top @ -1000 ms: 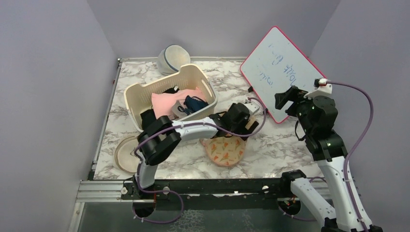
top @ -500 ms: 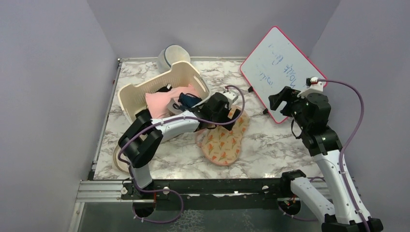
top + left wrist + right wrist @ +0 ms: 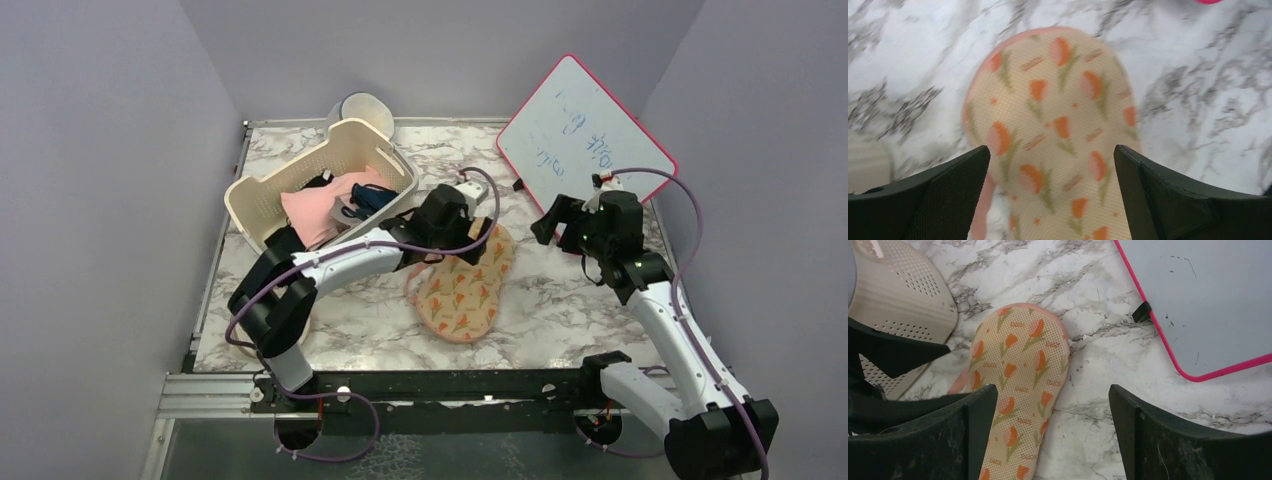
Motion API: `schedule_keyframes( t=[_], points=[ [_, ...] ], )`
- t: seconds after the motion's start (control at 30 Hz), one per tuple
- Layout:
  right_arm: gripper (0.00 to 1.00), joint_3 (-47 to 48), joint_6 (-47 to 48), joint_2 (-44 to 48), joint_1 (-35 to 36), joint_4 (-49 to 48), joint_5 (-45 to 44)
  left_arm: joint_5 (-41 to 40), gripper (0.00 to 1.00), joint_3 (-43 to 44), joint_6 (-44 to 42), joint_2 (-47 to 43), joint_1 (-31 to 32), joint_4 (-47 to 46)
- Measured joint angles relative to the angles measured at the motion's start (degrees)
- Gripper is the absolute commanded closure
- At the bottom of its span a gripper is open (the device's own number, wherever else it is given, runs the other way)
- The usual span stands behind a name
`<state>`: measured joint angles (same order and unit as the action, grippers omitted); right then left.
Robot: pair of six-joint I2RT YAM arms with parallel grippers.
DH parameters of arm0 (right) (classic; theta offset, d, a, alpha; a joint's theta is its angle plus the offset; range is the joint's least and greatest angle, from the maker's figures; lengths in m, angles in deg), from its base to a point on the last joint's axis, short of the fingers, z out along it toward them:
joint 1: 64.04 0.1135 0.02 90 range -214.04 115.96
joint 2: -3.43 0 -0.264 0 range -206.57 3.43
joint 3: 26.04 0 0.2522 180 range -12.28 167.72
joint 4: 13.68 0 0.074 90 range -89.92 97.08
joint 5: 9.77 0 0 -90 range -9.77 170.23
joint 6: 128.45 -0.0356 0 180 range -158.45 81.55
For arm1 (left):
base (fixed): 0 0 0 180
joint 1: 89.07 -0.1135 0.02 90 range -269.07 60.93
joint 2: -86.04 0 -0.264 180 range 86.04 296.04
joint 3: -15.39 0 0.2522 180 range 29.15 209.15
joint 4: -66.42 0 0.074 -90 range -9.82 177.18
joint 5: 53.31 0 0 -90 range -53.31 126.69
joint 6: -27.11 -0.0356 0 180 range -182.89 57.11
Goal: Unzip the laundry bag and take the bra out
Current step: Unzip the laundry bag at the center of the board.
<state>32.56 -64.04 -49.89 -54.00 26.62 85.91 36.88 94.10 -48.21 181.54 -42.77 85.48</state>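
**Bag's laid out flat, both tools wide open near it**

Compared with a second ago, the laundry bag (image 3: 462,285) is still lying flat with both lobes out. It's near the middle of the marble surface (image 3: 560,290), just right of the basket (image 3: 260,195). The basket has slid left and back. The right arm has swung down and left from the whiteboard (image 3: 580,130) toward the bag.

The basket holds a pink garment (image 3: 305,210) and a dark blue one (image 3: 372,195). A round white case (image 3: 365,105) sits right behind it at the back edge. The pink-framed whiteboard is at the back right, close to the bag's far lobe but apart from it. In the top view the left arm reaches across in front of the basket and covers the bag's upper left edge.

The left tool (image 3: 1053,150) is over the far lobe, fingers spread wide with nothing between them. It isn't touching the fabric. The right tool (image 3: 1053,390) is up off the surface by the bag's far end, also spread wide and holding nothing.
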Motion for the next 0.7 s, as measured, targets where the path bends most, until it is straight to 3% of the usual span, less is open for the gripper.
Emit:
schedule_keyframes(
  t=[0.1, 0.27, 0.4, 0.57, 0.7],
  points=[
    [0.19, 1.1, -0.4, 0.9, 0.0, 0.7, -0.3, -0.1, 0.29, 4.3, 0.5, 2.1, 4.5, -0.1],
    [0.19, 6.6, -1.2, 4.8, 0.0, 2.8, -3.8, -2.8, 0.30, 12.4, -0.1, 10.5, 11.0, -0.9],
    [0.19, 9.3, -1.1, 8.8, 0.0, 3.1, -6.0, -6.1, 0.31, 17.0, -1.7, 18.0, 12.9, -0.4],
    [0.19, 9.4, -1.2, 11.1, 0.0, 3.5, -7.2, -10.0, 0.45, 18.6, -3.7, 22.7, 12.8, 0.4],
    [0.19, 8.5, -1.1, 11.1, 0.0, 3.5, -7.2, -12.5, 0.64, 18.8, -5.0, 23.9, 12.7, 0.3]
  ],
)
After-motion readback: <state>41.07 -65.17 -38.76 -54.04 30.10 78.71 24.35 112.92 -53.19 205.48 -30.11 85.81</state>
